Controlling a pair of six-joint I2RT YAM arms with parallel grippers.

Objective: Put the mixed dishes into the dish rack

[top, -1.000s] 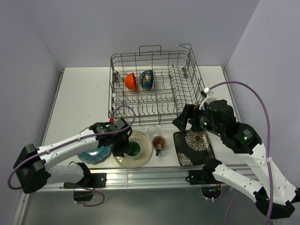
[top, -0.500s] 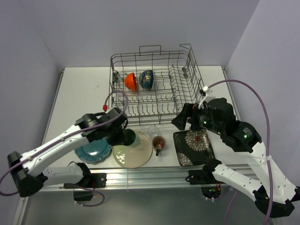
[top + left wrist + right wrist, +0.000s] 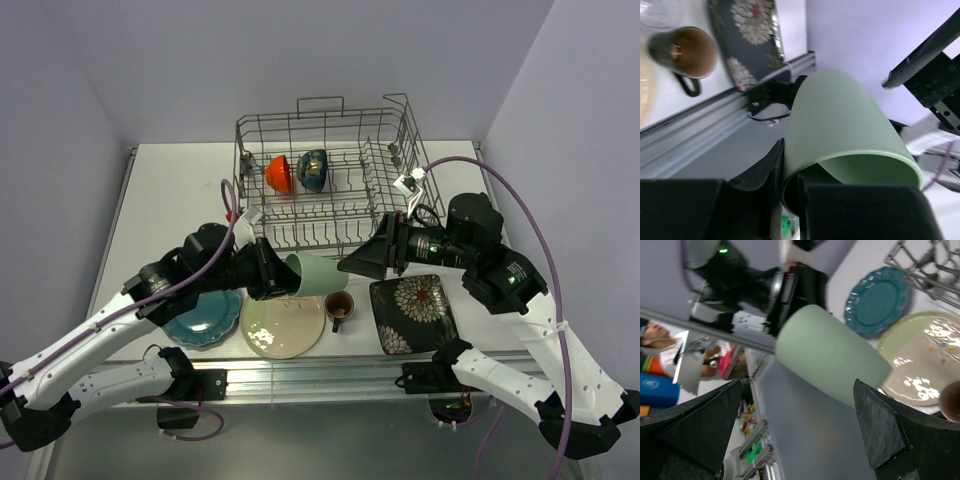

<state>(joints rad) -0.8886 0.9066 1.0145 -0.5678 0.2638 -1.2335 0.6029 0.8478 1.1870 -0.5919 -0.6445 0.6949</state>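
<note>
The left gripper (image 3: 272,272) is clamped on the rim of the cup (image 3: 318,274), one finger inside and one outside (the left wrist view shows this plainly). The cup is held in the air on its side, above the far edge of the cream plate (image 3: 283,328), its closed end towards the right gripper (image 3: 352,266). That gripper's fingers are spread wide and empty, and point at the cup from close by; whether they touch it I cannot tell. On the table (image 3: 170,200) the teal plate (image 3: 205,318), mug (image 3: 339,306) and square plate (image 3: 413,313) lie along the near edge. In the rack (image 3: 320,118) a red bowl (image 3: 279,173) and a dark bowl (image 3: 313,170) stand on edge, side by side.
</note>
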